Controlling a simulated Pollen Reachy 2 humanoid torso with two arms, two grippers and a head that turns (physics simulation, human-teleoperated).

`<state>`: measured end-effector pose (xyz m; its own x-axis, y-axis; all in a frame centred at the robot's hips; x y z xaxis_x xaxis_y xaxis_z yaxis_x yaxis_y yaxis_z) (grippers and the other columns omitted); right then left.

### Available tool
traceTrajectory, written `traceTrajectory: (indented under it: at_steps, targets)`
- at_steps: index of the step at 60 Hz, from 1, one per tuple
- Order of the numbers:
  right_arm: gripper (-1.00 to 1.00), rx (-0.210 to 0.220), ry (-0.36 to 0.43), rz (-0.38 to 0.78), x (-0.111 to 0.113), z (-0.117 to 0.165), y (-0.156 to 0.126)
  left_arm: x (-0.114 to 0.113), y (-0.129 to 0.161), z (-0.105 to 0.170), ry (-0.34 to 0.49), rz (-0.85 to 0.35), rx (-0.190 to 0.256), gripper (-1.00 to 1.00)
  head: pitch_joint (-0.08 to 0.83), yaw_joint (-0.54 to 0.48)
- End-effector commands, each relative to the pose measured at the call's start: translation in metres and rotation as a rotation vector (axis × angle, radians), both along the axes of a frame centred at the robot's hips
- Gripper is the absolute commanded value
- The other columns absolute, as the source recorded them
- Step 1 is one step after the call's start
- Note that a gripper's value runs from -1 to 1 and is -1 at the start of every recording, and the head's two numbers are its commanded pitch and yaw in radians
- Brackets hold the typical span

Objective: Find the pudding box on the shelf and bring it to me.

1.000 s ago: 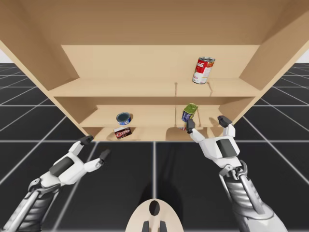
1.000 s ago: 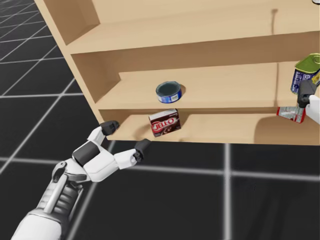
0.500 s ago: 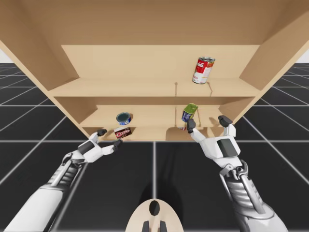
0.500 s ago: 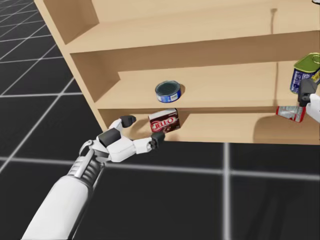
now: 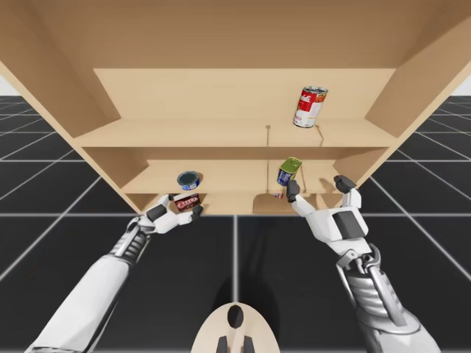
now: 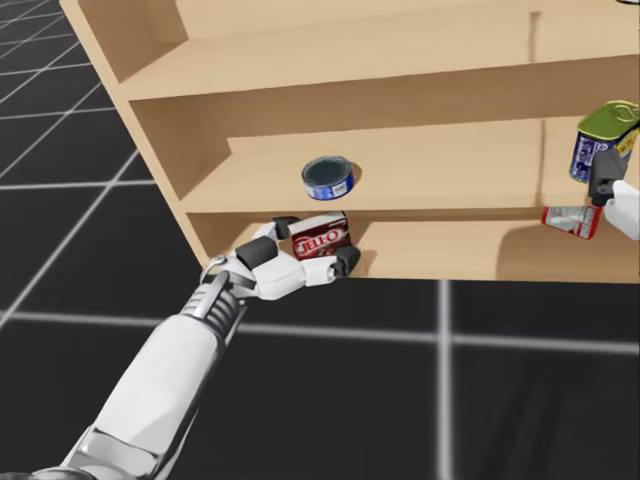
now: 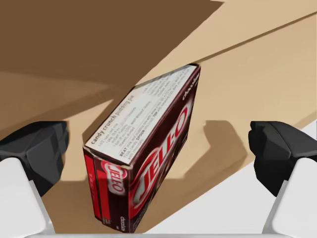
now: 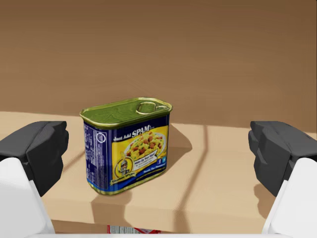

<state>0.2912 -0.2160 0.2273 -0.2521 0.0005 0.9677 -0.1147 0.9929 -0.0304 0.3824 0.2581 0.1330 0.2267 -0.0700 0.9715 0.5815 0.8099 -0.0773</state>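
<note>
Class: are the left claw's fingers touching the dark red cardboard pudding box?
Apart. The left wrist view shows the dark red cardboard pudding box between the fingers of the left claw, gaps either side.

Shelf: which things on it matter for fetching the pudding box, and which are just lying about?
For the job: pudding box, left hand open around it, shelf.
Lying about: flat blue tin, red-and-white can, green-topped blue tin, red packet.

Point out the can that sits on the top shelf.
The red-and-white round can. The flat blue can and the green-lidded blue can both sit lower down.
</note>
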Motion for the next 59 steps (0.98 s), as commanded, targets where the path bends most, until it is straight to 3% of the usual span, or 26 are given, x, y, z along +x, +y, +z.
traceTrajectory:
  at_steps: [1, 4, 5, 6, 7, 8, 10, 26, 39, 51, 59]
  targets:
    - [-1.0, 0.014, 0.002, 0.001, -0.001, -0.001, 0.002, 0.004, -0.003, -0.007, 0.018, 0.003, 0.007, -1.0, 0.612, 0.26]
    - [-1.0, 0.014, 0.002, 0.001, -0.001, -0.001, 0.002, 0.004, -0.002, -0.009, 0.022, 0.007, 0.009, -1.0, 0.612, 0.26]
    - [-1.0, 0.014, 0.002, 0.001, -0.001, -0.001, 0.002, 0.005, -0.002, -0.011, 0.013, 0.016, 0.012, -0.89, 0.612, 0.26]
    - [-1.0, 0.014, 0.002, 0.001, -0.001, -0.001, 0.002, 0.005, -0.002, -0.012, 0.008, 0.021, 0.013, -0.66, 0.612, 0.26]
    - [-1.0, 0.014, 0.002, 0.001, -0.001, -0.001, 0.002, 0.005, -0.002, -0.013, 0.003, 0.024, 0.009, -0.06, 0.612, 0.26]
    - [-1.0, 0.014, 0.002, 0.001, -0.001, -0.001, 0.002, 0.005, -0.001, -0.012, 0.005, 0.021, 0.01, 0.82, 0.612, 0.26]
    - [-1.0, 0.015, 0.001, 0.002, -0.001, 0.0, 0.002, 0.005, -0.001, -0.013, 0.004, 0.023, 0.007, 0.99, 0.611, 0.26]
    - [-1.0, 0.015, 0.0, 0.001, -0.001, 0.0, 0.002, 0.003, 0.0, -0.01, -0.024, 0.026, -0.028, 1.0, 0.61, 0.26]
    - [-1.0, 0.017, -0.003, 0.0, -0.001, 0.001, 0.001, -0.017, 0.0, 0.014, -0.11, 0.009, -0.054, 1.0, 0.606, 0.25]
    - [-1.0, 0.014, -0.005, 0.0, -0.001, 0.001, 0.001, -0.045, 0.009, 0.015, -0.145, 0.009, 0.002, 1.0, 0.601, 0.25]
    - [-1.0, 0.008, -0.005, -0.002, -0.001, 0.001, 0.002, -0.076, 0.021, 0.016, -0.162, 0.005, 0.061, 1.0, 0.601, 0.25]
